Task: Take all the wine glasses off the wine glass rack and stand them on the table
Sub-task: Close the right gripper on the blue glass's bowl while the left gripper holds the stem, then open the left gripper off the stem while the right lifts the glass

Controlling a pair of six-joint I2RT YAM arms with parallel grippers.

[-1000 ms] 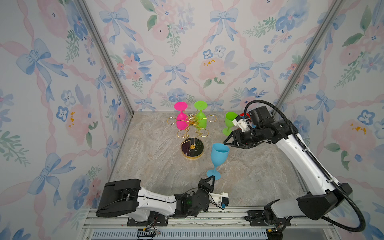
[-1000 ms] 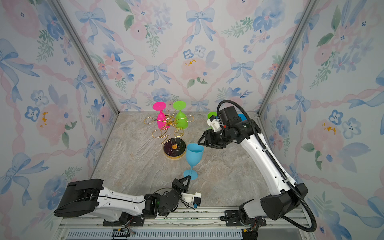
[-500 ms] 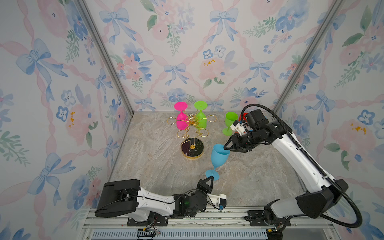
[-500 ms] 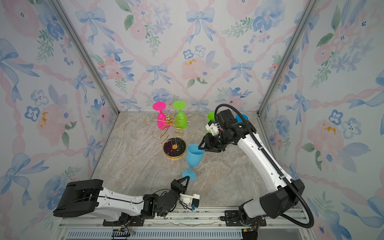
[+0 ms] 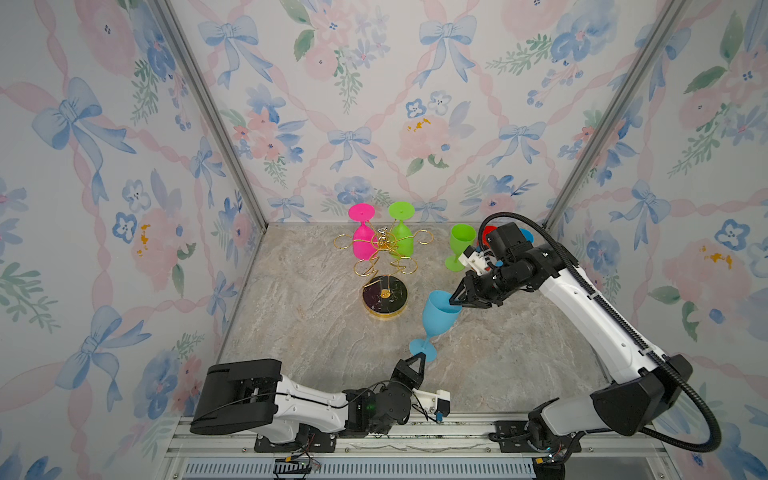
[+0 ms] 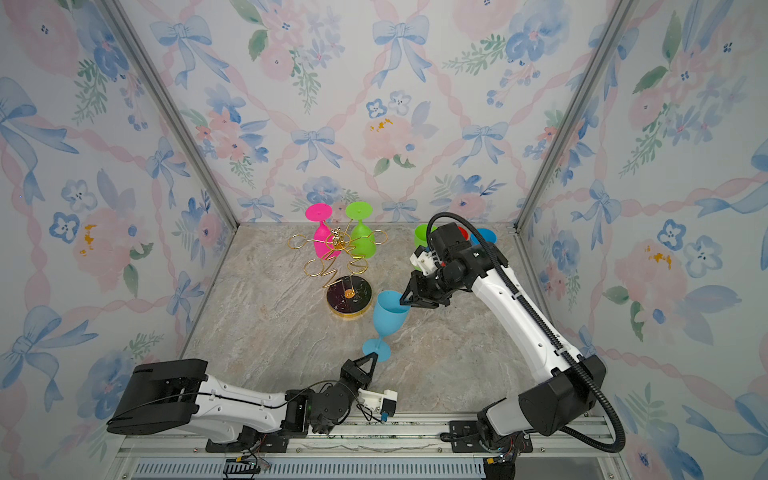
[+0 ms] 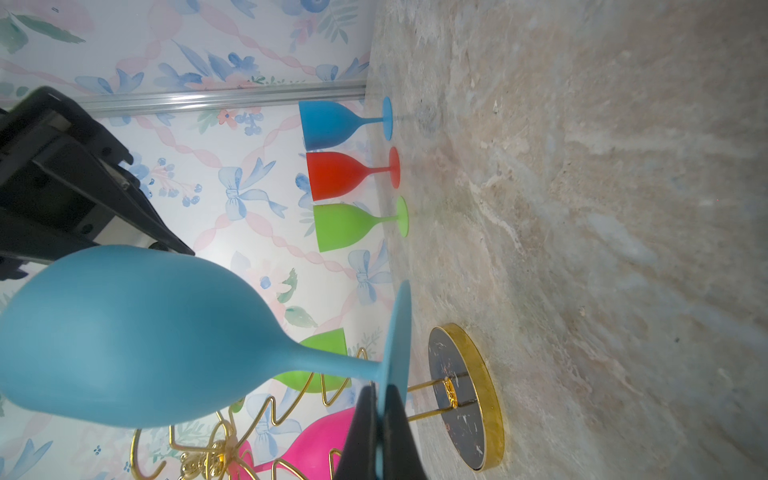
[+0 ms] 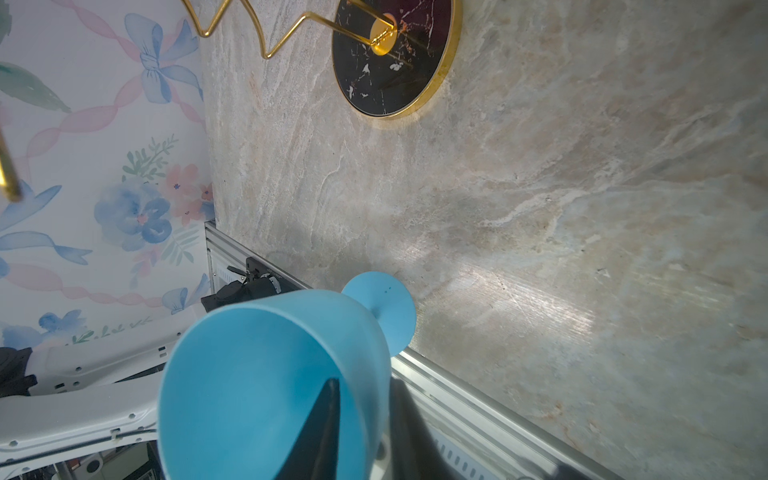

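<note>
In both top views the blue glass is seen off the rack. It lies at mid-frame, just right of and below the rack's black base, and is tilted with the foot toward the lower left and the bowl toward the upper right.

The edge of the foot is pinched by the left gripper, whose fingers are pressed together on the disc.

The bowl's rim is straddled by the right gripper. One finger is set inside the bowl and one outside, both close to the wall. The wall is not yet clamped.

A pink glass and a green glass are hung upside down on the rack, above centre. A red glass is stood upright on the table by the back wall.
</note>
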